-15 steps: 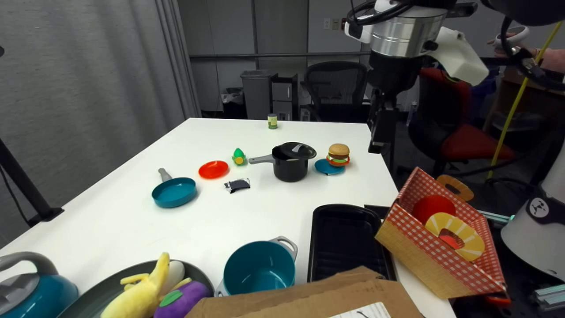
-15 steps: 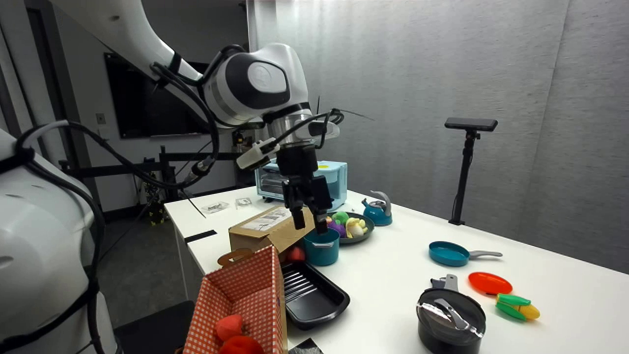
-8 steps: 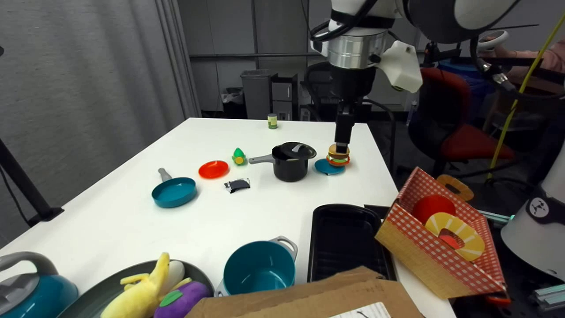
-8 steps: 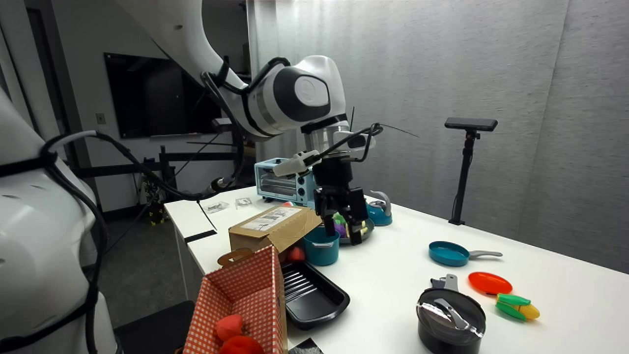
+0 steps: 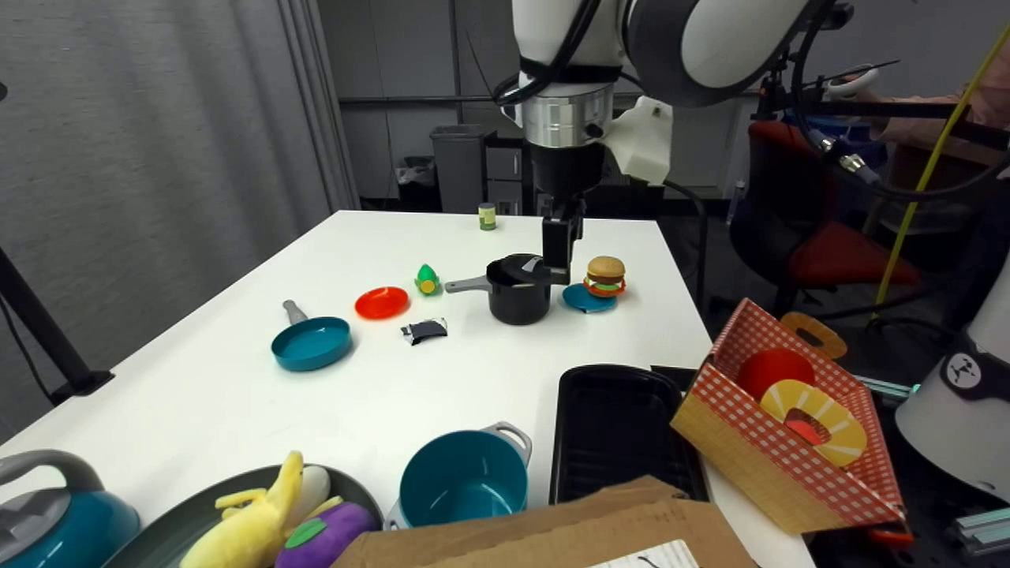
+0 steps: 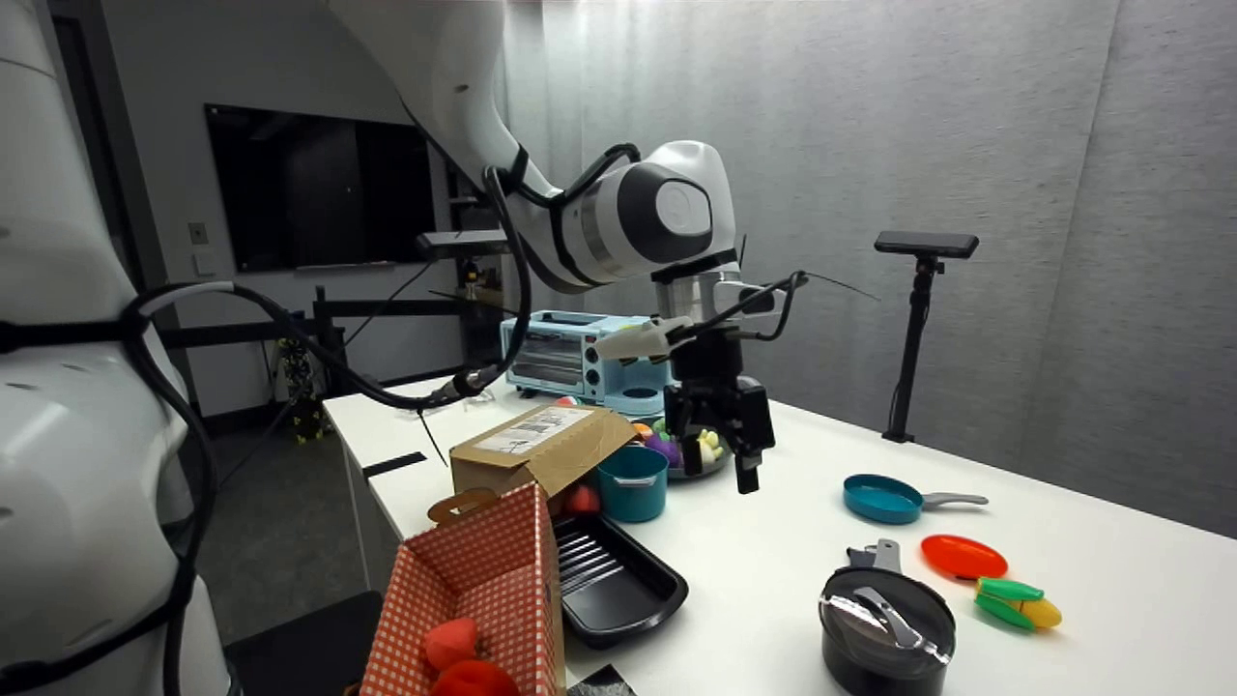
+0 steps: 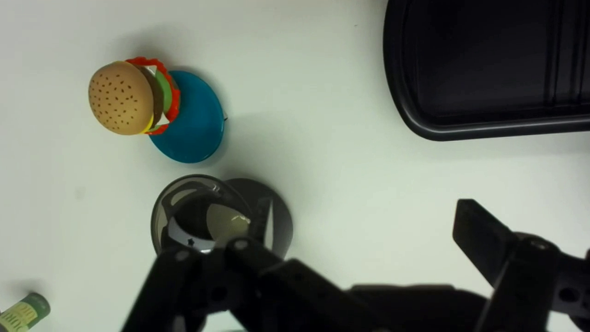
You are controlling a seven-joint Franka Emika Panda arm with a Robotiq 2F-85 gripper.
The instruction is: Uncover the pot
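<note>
The black pot [image 5: 519, 306] stands upright on the white table with its grey handle [image 5: 467, 285] out to one side. It also shows in an exterior view [image 6: 879, 672]. A dark see-through lid [image 6: 855, 619] lies off-centre on its top; in the wrist view the lid [image 7: 184, 203] overhangs one side and bares part of the pot [image 7: 280, 221]. My gripper [image 7: 364, 221] is open and empty, jaws wide apart. It hangs in the air, apart from pot and lid, as an exterior view shows [image 6: 720, 472]. In the wrist view one finger [image 7: 261, 221] overlaps the pot; the handle is hidden there.
A toy burger [image 7: 122, 99] on a teal plate [image 7: 193, 122] stands close beside the pot. A black tray [image 6: 628, 580], a checked box [image 6: 474, 570], a teal bowl [image 5: 465, 481] and a cardboard box [image 6: 541, 435] stand nearer the arm. A red plate [image 5: 382, 303] and teal pan [image 5: 312, 345] lie beyond.
The arm has moved across the table towards the pot, leftward in an exterior view, and a little lower. The gripper stays open. The pot and lid have not moved.
</note>
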